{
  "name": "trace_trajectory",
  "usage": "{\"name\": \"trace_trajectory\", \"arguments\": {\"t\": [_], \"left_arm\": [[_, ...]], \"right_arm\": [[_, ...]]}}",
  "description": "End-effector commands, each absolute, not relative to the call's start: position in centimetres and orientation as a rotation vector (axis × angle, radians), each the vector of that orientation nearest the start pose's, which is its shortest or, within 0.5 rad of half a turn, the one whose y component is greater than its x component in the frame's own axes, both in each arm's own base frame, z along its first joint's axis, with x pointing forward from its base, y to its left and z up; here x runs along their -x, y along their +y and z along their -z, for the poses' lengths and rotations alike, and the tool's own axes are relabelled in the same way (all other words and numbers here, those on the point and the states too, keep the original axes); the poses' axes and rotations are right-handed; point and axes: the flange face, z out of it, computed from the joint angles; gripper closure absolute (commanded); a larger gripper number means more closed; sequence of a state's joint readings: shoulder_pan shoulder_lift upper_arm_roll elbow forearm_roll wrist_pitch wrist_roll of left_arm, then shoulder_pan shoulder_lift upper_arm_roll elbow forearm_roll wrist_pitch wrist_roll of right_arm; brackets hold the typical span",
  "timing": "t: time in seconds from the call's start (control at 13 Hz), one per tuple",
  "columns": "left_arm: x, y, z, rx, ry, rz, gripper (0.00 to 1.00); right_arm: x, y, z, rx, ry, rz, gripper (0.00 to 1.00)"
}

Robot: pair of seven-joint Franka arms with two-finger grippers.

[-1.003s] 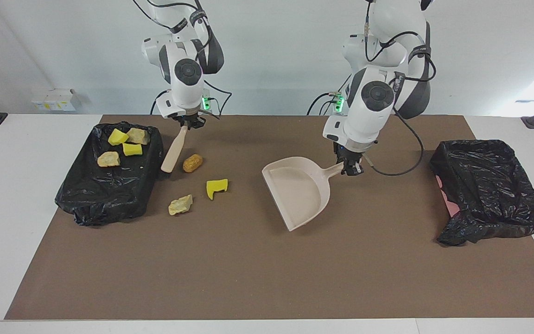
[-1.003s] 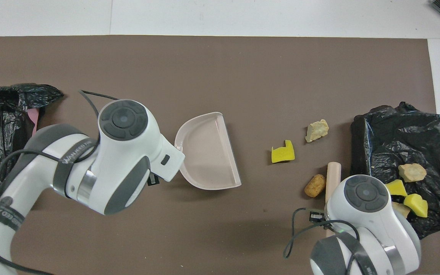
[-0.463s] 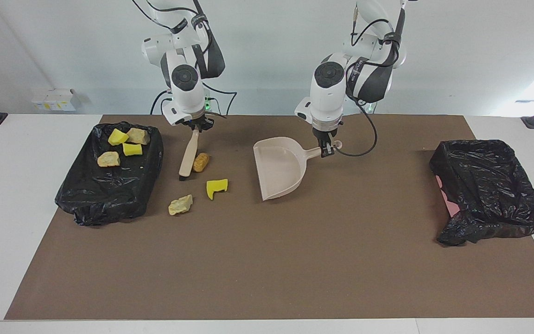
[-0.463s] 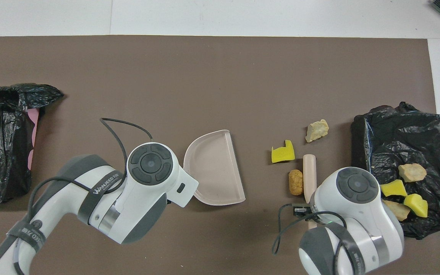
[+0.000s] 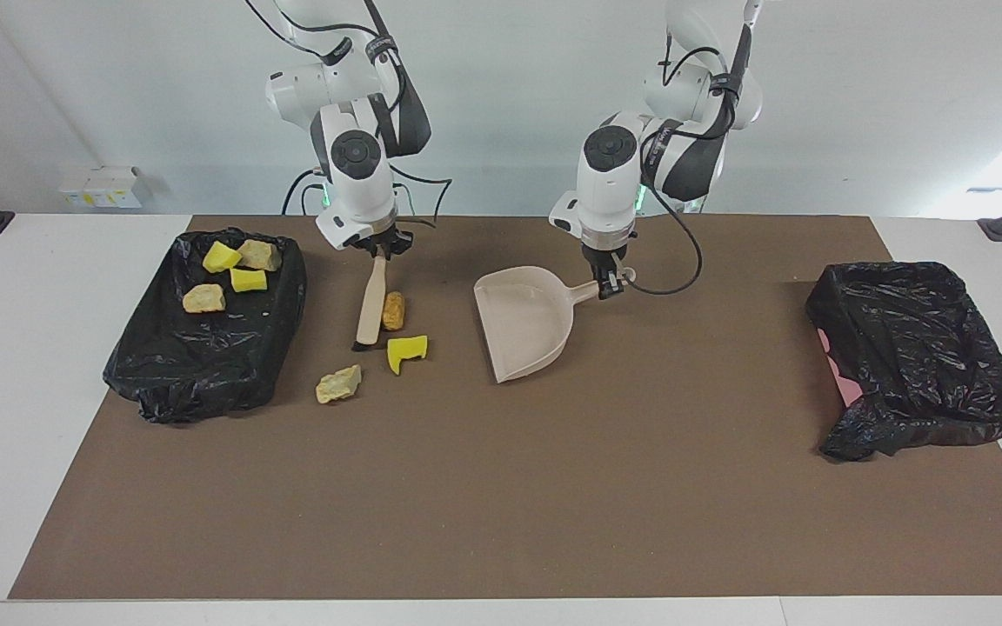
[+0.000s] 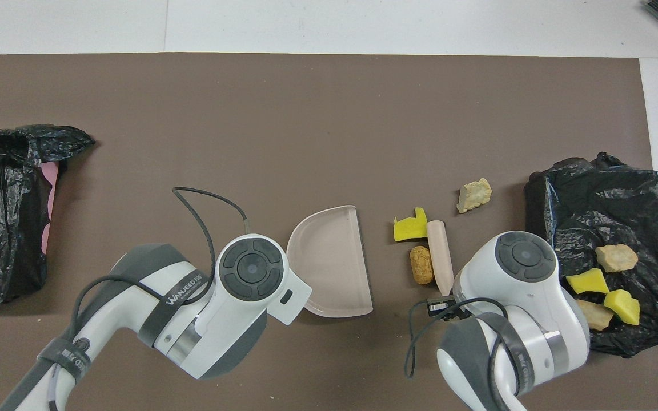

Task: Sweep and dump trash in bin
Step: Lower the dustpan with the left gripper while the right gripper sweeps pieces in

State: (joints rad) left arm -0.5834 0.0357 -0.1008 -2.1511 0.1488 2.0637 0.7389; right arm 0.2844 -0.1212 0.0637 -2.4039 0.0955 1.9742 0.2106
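My right gripper (image 5: 379, 248) is shut on the beige handle of a brush (image 5: 370, 300), whose tip rests on the mat. A brown peanut-shaped lump (image 5: 393, 310) touches the brush on the dustpan's side, and a yellow sponge chunk (image 5: 407, 350) lies by its tip. A pale rock-like lump (image 5: 339, 383) lies apart, farther from the robots. My left gripper (image 5: 610, 285) is shut on the handle of the beige dustpan (image 5: 523, 322), whose open edge faces the trash. In the overhead view the brush (image 6: 439, 257), lump (image 6: 420, 264), sponge (image 6: 410, 226) and dustpan (image 6: 329, 262) show.
A black-bagged tray (image 5: 205, 365) at the right arm's end holds two yellow chunks (image 5: 248, 280) and two pale lumps (image 5: 204, 298). A black-bagged bin (image 5: 918, 356) with pink showing inside stands at the left arm's end. A brown mat (image 5: 501, 504) covers the table.
The right gripper swept the brush toward the dustpan, pushing the brown lump and nudging the yellow sponge. The left gripper brought the dustpan toward the trash and turned its open edge to it.
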Motion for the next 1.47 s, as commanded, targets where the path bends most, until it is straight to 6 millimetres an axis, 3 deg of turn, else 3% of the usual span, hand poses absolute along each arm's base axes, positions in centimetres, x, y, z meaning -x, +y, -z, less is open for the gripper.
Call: {"name": "trace_trajectory", "arguments": {"t": [0.0, 0.08, 0.23, 0.54, 0.77, 0.93, 1.16, 1.31, 1.39], "left_arm": [[-39.4, -33.0, -37.8, 2.123, 2.059, -0.197, 1.0], [-39.5, -32.9, -37.3, 2.137, 2.042, -0.213, 1.0], [-39.4, -32.8, -36.7, 2.136, 2.043, -0.234, 1.0], [-39.8, -32.6, -36.7, 2.175, 2.008, -0.207, 1.0], [-40.6, -32.1, -36.4, 2.198, 1.991, -0.195, 1.0], [-41.4, -31.2, -36.0, 2.245, 1.962, -0.208, 1.0], [-42.3, -30.5, -36.0, 2.277, 1.938, -0.209, 1.0], [-43.2, -30.7, -36.3, 2.289, 1.928, -0.203, 1.0], [-43.9, -30.5, -36.5, 2.301, 1.915, -0.201, 1.0]], "right_arm": [[-40.2, 18.6, -34.1, 3.027, -0.23, -0.51, 1.0], [-39.9, 19.1, -34.2, 3.023, -0.246, -0.512, 1.0], [-38.1, 22.6, -34.7, 2.98, -0.299, -0.521, 1.0], [-36.5, 27.3, -36.5, 2.944, -0.331, -0.516, 1.0], [-38.2, 29.1, -39.1, 2.959, -0.277, -0.496, 1.0], [-40.2, 27.0, -40.7, 2.984, -0.238, -0.5, 1.0], [-43.1, 20.6, -41.9, 3.2, -0.264, -0.497, 1.0], [-45.1, 17.4, -41.6, 3.299, -0.241, -0.456, 1.0], [-46.7, 14.5, -41.3, 3.316, -0.184, -0.453, 1.0]]}}
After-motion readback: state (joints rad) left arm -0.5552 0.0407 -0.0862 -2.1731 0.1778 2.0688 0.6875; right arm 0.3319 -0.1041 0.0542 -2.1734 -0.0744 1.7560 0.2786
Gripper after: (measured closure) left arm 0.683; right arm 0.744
